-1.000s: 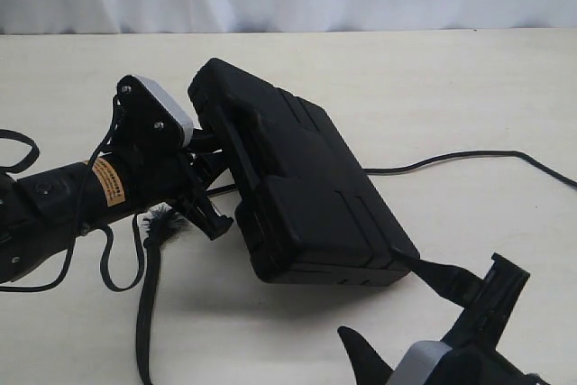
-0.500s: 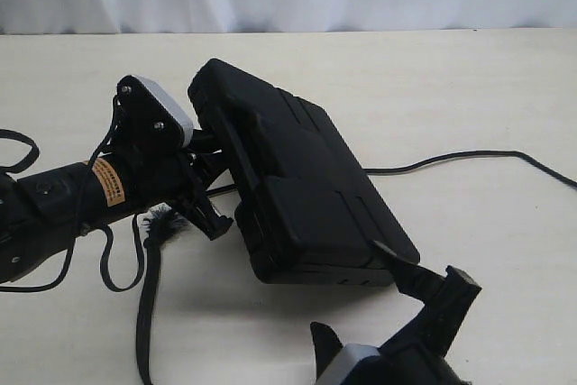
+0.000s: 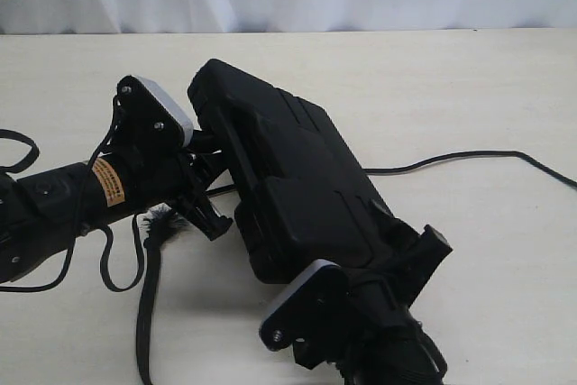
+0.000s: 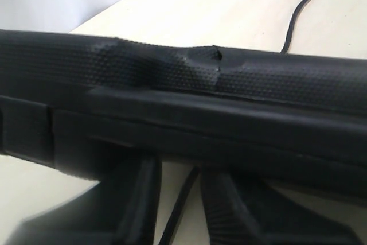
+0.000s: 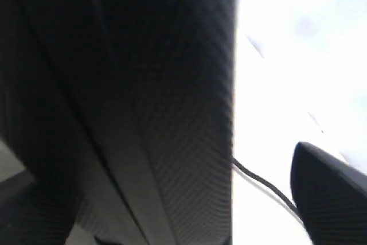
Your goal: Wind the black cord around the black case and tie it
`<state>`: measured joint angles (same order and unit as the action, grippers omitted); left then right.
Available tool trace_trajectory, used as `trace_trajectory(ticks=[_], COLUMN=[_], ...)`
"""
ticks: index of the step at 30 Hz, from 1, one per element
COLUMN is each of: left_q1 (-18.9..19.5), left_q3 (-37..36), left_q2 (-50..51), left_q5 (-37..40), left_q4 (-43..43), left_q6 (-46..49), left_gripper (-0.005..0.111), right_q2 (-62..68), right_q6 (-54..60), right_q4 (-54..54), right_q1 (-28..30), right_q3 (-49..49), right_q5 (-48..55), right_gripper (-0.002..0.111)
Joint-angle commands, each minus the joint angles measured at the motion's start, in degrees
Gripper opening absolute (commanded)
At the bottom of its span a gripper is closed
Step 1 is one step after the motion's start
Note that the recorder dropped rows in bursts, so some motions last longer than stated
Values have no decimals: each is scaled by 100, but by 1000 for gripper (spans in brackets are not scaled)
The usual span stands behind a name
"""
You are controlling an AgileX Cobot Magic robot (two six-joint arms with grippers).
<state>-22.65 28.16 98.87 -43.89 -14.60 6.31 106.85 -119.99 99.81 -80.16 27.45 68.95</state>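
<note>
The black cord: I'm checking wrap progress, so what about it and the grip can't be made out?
Black cord, its run under the black case: exterior view, hidden by the case.
Its lower end: cut off by exterior view's bottom edge.
Right gripper, jaws open or shut: right wrist view blurred; its own body blocks exterior view.

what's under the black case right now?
The black cord runs beneath the tilted black case, as the left wrist view shows, and comes out on the other side. Its path under the middle of the case is covered.
</note>
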Motion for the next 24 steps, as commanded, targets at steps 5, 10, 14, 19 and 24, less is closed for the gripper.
trace_trajectory(ticks=[5,10,14,19,24], left_q1=[-42,-42,-42,-72,-72], left_q3=[17,17,17,17,70], left_q2=[-40,-40,-326,-1206,-1744], left_q5=[-213,-213,243,1581,1750], left_q4=[20,20,-170,-184,-1138], left_q6=[-60,-60,-60,-36,142], left_gripper=[27,27,27,27,27], right_q2=[13,-11,-336,-1212,-1775], right_q6=[-1,-88,-88,84,413], right_q4=[14,14,14,14,14], right_q1=[86,151,532,1039,1751], right_q3=[224,224,224,214,214], right_q5=[101,101,101,-495,-1281], right_gripper=[40,4,4,4,4])
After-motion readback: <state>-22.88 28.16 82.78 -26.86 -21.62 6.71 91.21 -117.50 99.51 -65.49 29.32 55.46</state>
